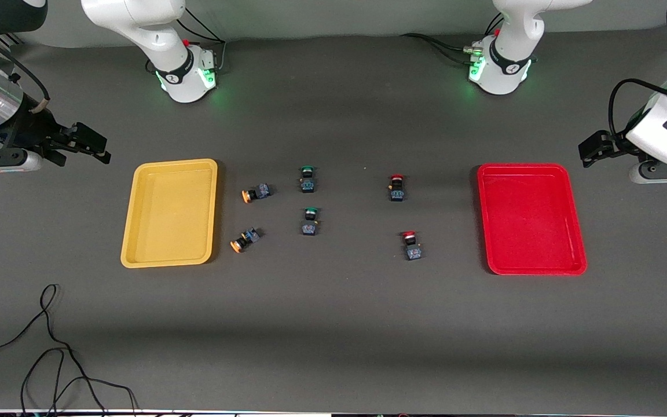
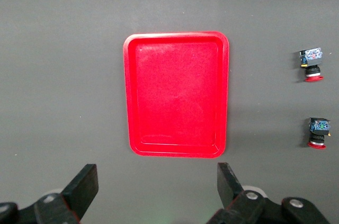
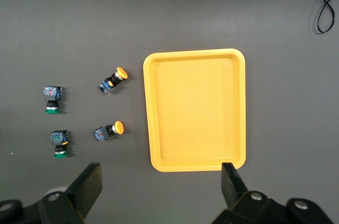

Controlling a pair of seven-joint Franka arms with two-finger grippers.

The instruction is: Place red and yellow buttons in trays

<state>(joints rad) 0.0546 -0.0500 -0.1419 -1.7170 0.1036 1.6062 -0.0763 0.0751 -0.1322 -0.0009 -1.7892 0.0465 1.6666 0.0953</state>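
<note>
The yellow tray lies toward the right arm's end of the table, and the red tray toward the left arm's end. Both are empty. Two yellow-capped buttons lie on their sides beside the yellow tray. Two red-capped buttons lie on their sides beside the red tray. My right gripper is open and empty, up over the table edge by the yellow tray. My left gripper is open and empty, up over the table by the red tray.
Two green-capped buttons lie on their sides at the table's middle, between the yellow and red ones. A black cable loops on the table near the front camera, at the right arm's end. The arm bases stand along the table's edge.
</note>
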